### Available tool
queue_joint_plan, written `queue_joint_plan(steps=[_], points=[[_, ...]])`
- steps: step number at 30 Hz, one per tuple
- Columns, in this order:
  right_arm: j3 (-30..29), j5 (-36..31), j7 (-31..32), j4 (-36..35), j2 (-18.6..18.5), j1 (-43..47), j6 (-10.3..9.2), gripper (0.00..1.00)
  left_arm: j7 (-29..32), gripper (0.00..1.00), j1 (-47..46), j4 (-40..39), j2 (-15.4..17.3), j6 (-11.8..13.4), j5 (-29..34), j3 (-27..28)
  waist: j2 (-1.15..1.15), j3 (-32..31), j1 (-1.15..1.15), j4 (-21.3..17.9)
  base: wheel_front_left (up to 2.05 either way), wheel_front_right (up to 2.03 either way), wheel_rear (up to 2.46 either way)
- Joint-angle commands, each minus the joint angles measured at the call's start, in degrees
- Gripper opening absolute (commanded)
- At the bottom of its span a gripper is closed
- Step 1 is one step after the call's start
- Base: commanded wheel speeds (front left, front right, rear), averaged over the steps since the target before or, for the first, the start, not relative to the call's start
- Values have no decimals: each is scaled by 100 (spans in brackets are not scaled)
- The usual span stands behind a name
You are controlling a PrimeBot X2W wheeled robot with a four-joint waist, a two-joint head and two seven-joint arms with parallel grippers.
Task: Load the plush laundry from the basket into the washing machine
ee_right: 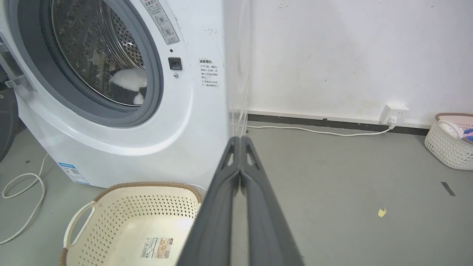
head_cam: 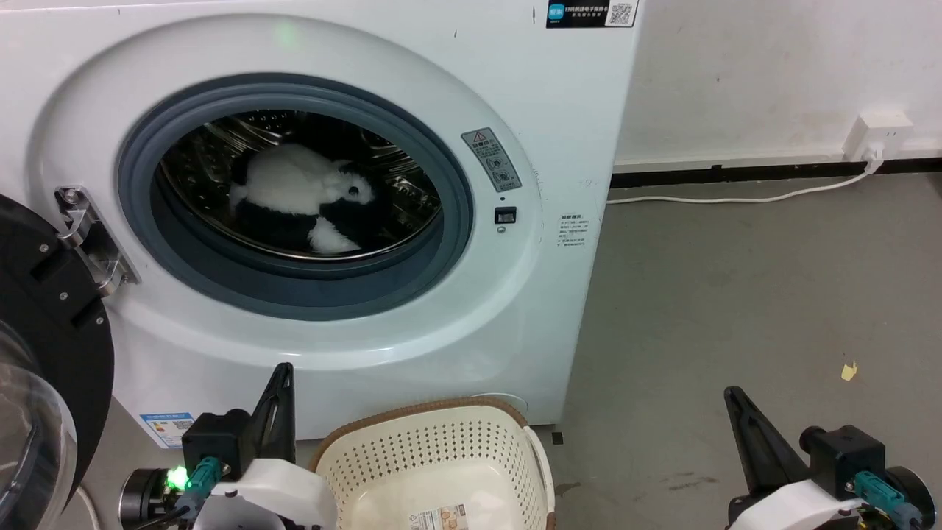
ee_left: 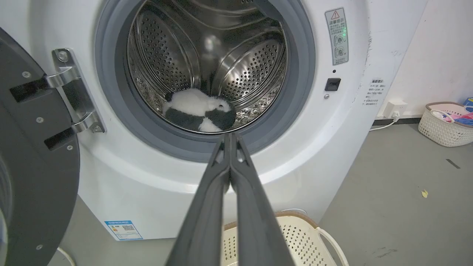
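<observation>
— Shut left gripper (head_cam: 285,368) beside the basket (head_cam: 412,449), shut right gripper (head_cam: 728,391) well to its right, from the head. Plush laundry (head_cam: 294,184)?
— Ahead, inside the washing machine (head_cam: 515,309), lying crosswise.
— Left wrist?
— Straight beyond the closed left gripper (ee_left: 230,135). Right wrist: up-left of the pressed-together right gripper (ee_right: 240,138). Nearer the left arm.

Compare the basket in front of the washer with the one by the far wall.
The cream basket is empty, only a sticker on its floor; the far basket holds colourful items. The cream basket stands before the washing machine; the far basket sits by the wall near the socket. Both are pale, with openwork sides and brownish rims.
</observation>
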Motion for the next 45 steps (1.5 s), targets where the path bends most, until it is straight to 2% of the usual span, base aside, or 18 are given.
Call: queue_joint_plan(steps=[1,35,45], points=[[17,-62,25,-45,9,-81,-3,0,52,0,82,-66,-54,-30,78,35,0,7,0,-9,0,0,0],[64,-303,326,-206,12,-292,-4,0,437,0,111,-397,-290,-132,668,308,0,118,-1,-148,0,0,0],[64,-304,327,-206,12,-293,-4,0,438,0,111,-398,-291,-132,670,309,0,118,-1,-149,0,0,0]])
